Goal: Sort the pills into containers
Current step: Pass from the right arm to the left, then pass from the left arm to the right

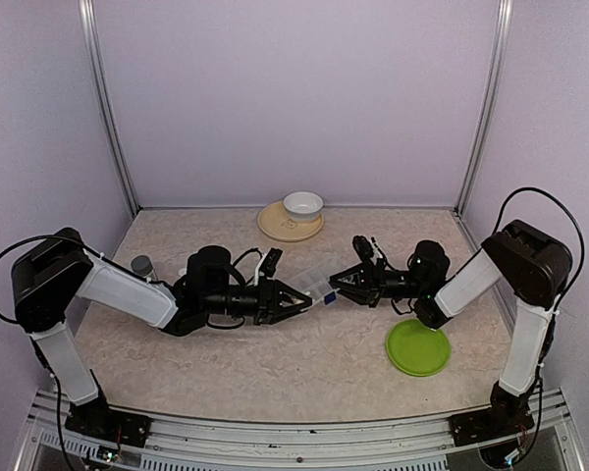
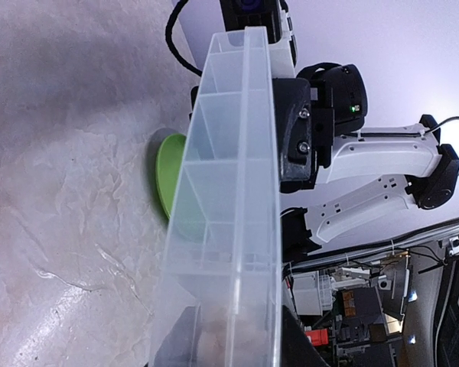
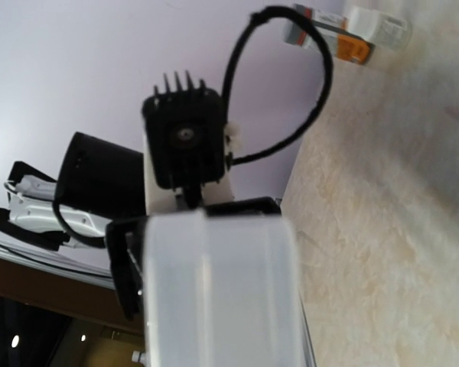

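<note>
So both claws are on the same thing right now. The pill box [image 1: 320,278] hangs in the air between the left claw [image 1: 309,297] and the right claw [image 1: 339,285], which point tip to tip with barely a gap between them. It's turned up on edge, off the table [image 1: 275,363].

Left claw: closed down on the near end. The box runs straight out from between its fingers, though the fingers only show as dark bits low in the wrist view. Right claw: pinched on the far end, one black finger flat against the box's side and the other showing through the plastic.

The box is thin clear plastic, long and rectangular, with straight divider walls cutting it into small square cells. There's a pale blur [image 2: 218,336] in the cell nearest the left claw. It could be pills, can't tell.

Room-wise, there's a broad stretch of mottled beige tabletop on the near side of both claws. Behind the right claw, under its forearm, lies a flat round green plate [image 1: 418,346]. Beyond the claws, by the back wall, a white bowl [image 1: 302,204] sits on a tan plate [image 1: 275,228]. Well behind the left claw stands a small grey-capped bottle [image 1: 142,265].
</note>
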Motion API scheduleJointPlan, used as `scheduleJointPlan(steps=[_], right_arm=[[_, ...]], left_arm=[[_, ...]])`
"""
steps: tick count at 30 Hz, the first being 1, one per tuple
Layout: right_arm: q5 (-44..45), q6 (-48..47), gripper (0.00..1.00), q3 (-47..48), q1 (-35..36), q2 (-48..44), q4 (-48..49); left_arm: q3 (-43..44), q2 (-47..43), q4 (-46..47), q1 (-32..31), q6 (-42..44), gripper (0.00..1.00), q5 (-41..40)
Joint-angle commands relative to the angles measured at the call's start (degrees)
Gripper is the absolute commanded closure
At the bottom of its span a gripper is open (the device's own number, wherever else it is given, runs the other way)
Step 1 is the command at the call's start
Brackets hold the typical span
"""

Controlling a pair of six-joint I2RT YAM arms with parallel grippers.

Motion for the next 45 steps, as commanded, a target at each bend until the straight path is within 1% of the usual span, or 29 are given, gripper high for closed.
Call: scheduleJointPlan(steps=[1,2,3,5,8,12,14,16,19,24,26,28,29,30,31,32,35,36,38,41,43,45], right_arm=[[1.1,0.9,0.78,-0.5,0.2,-0.6,-1.0],[1.1,0.9,0.78,-0.5,0.2,-0.6,-0.9],[1.1,0.9,0.78,-0.5,0.2,-0.7,-0.9],[0.9,0.8,0.77,-0.5,0.2,-0.7,-1.0],[0.4,-1.1,0.73,-0.3,0.2,-1.0,-2.4],[-1.4,-8.5,0.62,0.5,0.2,-2.6,-8.9],[-1.8,-15.6,0.56,1.2,0.1,-4.5,-15.6],[-0.9,-23.9,0.52,2.0,-0.2,-6.9,-24.5],[0.6,-33.5,0.46,3.4,-0.7,-10.1,-35.3],[2.4,-49.3,0.37,6.1,-0.9,-15.6,-50.8],[4.9,-59.2,0.33,7.8,-0.9,-18.6,-60.0],[10.1,-70.2,0.28,10.1,-0.9,-22.4,-69.8],[12.8,-74.5,0.24,10.7,-0.9,-24.0,-73.8],[15.8,-78.0,0.17,11.3,-0.9,-25.7,-77.2],[18.8,-81.1,0.05,11.5,-0.8,-27.6,-79.9],[21.8,-84.0,0.01,11.4,-0.5,-29.6,-81.8],[30.8,-92.0,0.00,9.8,1.0,-35.9,-84.2],[32.1,-94.9,0.00,9.1,1.5,-38.0,-84.3],[32.4,-101.2,0.00,7.8,3.1,-41.6,-84.7],[32.8,-110.7,0.00,6.6,7.3,-45.8,-85.5],[33.6,-114.0,0.00,7.9,10.1,-46.1,-87.6],[34.4,-116.4,0.00,10.9,12.5,-44.4,-91.5]], left_arm=[[-0.3,0.3,4.9,-0.6,1.2,0.86,0.3],[-0.4,0.4,5.3,-0.6,0.9,0.91,0.4],[-0.6,0.5,5.7,-0.6,0.6,0.95,0.3],[-0.7,0.6,6.7,-0.5,-0.2,0.98,0.5],[-0.8,0.8,8.4,-0.4,-1.8,0.98,0.7],[-1.3,0.4,9.6,-0.1,-4.4,0.97,0.7],[-1.4,-0.3,8.6,0.1,-4.9,0.97,0.7],[-1.4,-1.0,6.8,0.1,-5.2,0.97,0.8],[-1.4,-1.7,4.8,0.1,-5.0,0.97,1.0],[-2.6,-2.0,7.1,0.1,-7.3,0.97,3.1],[-2.7,-2.1,7.2,0.1,-8.1,0.97,3.9],[-2.6,-2.2,6.5,0.1,-8.5,0.97,5.0],[-2.6,-2.4,6.1,0.1,-8.8,0.97,5.4],[-2.6,-2.5,5.6,0.1,-9.1,0.97,5.7],[-2.7,-2.7,5.2,0.1,-9.3,0.97,6.0],[-2.7,-2.8,4.8,0.1,-9.7,0.97,6.5],[-2.0,-3.1,2.4,-0.3,-9.3,0.97,8.1],[-1.7,-3.2,1.1,-0.5,-8.9,0.97,8.7],[-0.9,-3.4,-1.9,-1.0,-7.3,0.97,9.7],[0.7,-3.7,-7.4,-1.9,-4.3,0.97,10.3],[1.3,-4.0,-9.5,-2.3,-3.0,0.97,10.7],[1.7,-4.6,-11.5,-2.5,-2.2,0.97,10.5]])
